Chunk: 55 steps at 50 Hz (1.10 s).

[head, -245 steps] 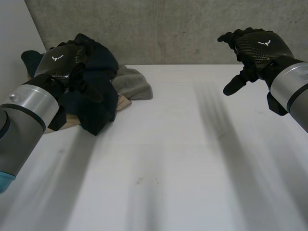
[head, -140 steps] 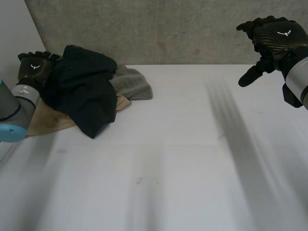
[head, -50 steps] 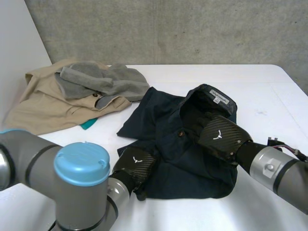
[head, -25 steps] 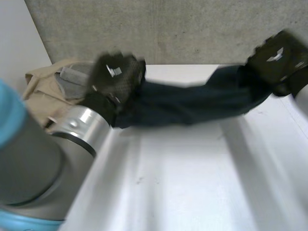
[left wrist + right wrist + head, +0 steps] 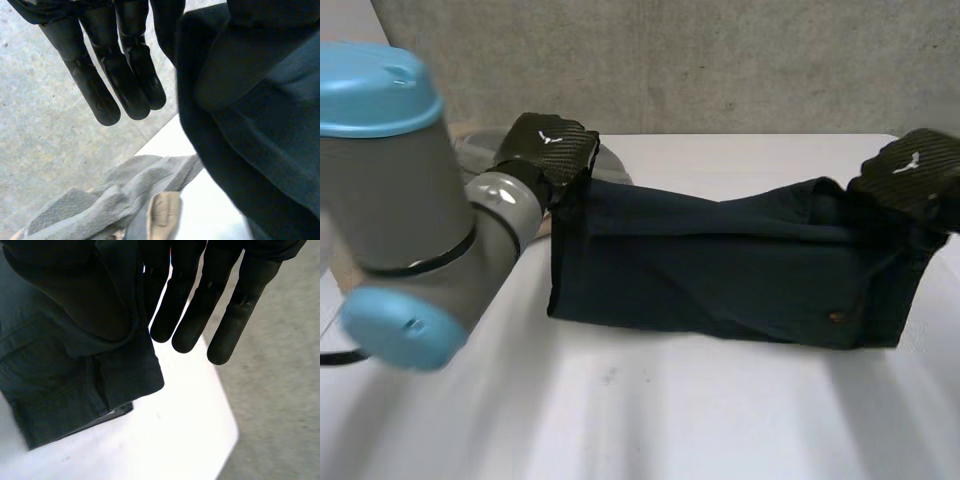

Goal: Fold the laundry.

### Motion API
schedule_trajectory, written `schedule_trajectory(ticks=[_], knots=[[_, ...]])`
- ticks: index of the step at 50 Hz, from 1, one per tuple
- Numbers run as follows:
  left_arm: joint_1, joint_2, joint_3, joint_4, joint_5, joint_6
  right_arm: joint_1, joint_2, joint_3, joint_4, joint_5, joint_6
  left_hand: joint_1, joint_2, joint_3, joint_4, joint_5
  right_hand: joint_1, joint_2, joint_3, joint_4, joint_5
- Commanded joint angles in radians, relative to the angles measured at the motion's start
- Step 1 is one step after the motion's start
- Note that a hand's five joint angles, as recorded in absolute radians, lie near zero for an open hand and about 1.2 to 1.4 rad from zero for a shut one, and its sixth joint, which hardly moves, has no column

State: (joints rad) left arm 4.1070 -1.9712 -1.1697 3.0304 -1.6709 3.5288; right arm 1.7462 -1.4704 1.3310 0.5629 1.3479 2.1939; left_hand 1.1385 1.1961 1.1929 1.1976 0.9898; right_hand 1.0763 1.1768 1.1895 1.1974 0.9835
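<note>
A dark navy garment [image 5: 720, 265] hangs spread between my two hands, its lower edge at the white table [image 5: 650, 410]. At its left upper corner my left hand [image 5: 548, 145] pinches the cloth. In the left wrist view the garment [image 5: 260, 125] is caught against the innermost of the straight fingers [image 5: 120, 65]. My right hand [image 5: 912, 175] holds the right upper corner. In the right wrist view the garment [image 5: 70, 365] is folded over the thumb side, beside the straight fingers [image 5: 200, 305]. A small button [image 5: 836, 317] shows low on the right.
A grey towel [image 5: 115, 200] and a tan cloth [image 5: 162, 215] lie at the table's far left, behind my left hand. My left arm [image 5: 400, 200] stands large at the near left. A concrete wall [image 5: 720, 60] backs the table.
Earlier the garment lay crumpled on the table under both hands. Both hands have shut on it, lifted it and pulled it out wide.
</note>
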Motion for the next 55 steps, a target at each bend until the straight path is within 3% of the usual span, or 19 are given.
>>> schedule_trajectory(ticks=[1, 5, 6, 10, 18, 24, 29, 37, 41, 49, 55], knots=[[0.061, -0.156, 0.214, 0.22, 0.002, 0.064, 0.004, 0.186, -0.136, -0.155, 0.013, 0.147, 0.258, 0.2, 0.203, 0.199, 0.232, 0.32, 0.219, 0.207, 0.199, 0.238], [0.091, -0.178, 0.327, 0.393, -0.001, 0.068, 0.004, 0.205, -0.233, -0.38, 0.042, 0.349, 0.258, 0.2, 0.203, 0.199, 0.232, 0.32, 0.219, 0.207, 0.199, 0.238], [0.096, -0.176, 0.338, 0.434, 0.002, 0.065, 0.004, 0.202, -0.246, -0.52, 0.059, 0.447, 0.258, 0.2, 0.203, 0.199, 0.232, 0.32, 0.219, 0.207, 0.199, 0.238], [0.127, -0.14, 0.36, 0.66, -0.004, 0.053, 0.001, 0.183, -0.237, -0.793, 0.109, 0.631, 0.258, 0.2, 0.203, 0.199, 0.232, 0.32, 0.219, 0.207, 0.199, 0.238], [0.113, -0.075, 0.254, 0.641, -0.001, 0.001, 0.003, 0.096, -0.191, -0.789, 0.094, 0.662, 0.258, 0.2, 0.203, 0.199, 0.232, 0.32, 0.219, 0.207, 0.199, 0.238], [0.101, -0.049, 0.084, 0.588, 0.003, -0.021, -0.007, 0.119, -0.119, -0.652, -0.036, 0.65, 0.258, 0.2, 0.203, 0.199, 0.232, 0.32, 0.219, 0.207, 0.199, 0.238], [0.098, -0.051, -0.089, 0.538, 0.014, -0.034, -0.001, 0.197, -0.03, -0.571, -0.116, 0.581, 0.258, 0.2, 0.203, 0.199, 0.232, 0.32, 0.219, 0.207, 0.199, 0.238], [0.075, -0.044, -0.31, 0.386, 0.016, -0.113, -0.007, 0.22, 0.126, -0.5, -0.113, 0.354, 0.258, 0.2, 0.203, 0.199, 0.232, 0.32, 0.219, 0.207, 0.199, 0.238], [0.049, 0.036, -0.396, 0.234, 0.019, -0.128, -0.01, 0.206, 0.186, -0.396, -0.113, 0.227, 0.258, 0.2, 0.203, 0.199, 0.232, 0.32, 0.219, 0.207, 0.199, 0.238], [-0.014, 0.202, -0.475, -0.045, 0.025, -0.116, -0.027, 0.055, 0.306, -0.103, -0.061, -0.041, 0.258, 0.2, 0.203, 0.199, 0.232, 0.32, 0.219, 0.207, 0.199, 0.238], [-0.059, 0.268, -0.496, -0.232, 0.056, -0.083, -0.148, -0.123, 0.428, 0.075, -0.047, -0.249, 0.258, 0.2, 0.203, 0.199, 0.232, 0.32, 0.219, 0.207, 0.199, 0.238]])
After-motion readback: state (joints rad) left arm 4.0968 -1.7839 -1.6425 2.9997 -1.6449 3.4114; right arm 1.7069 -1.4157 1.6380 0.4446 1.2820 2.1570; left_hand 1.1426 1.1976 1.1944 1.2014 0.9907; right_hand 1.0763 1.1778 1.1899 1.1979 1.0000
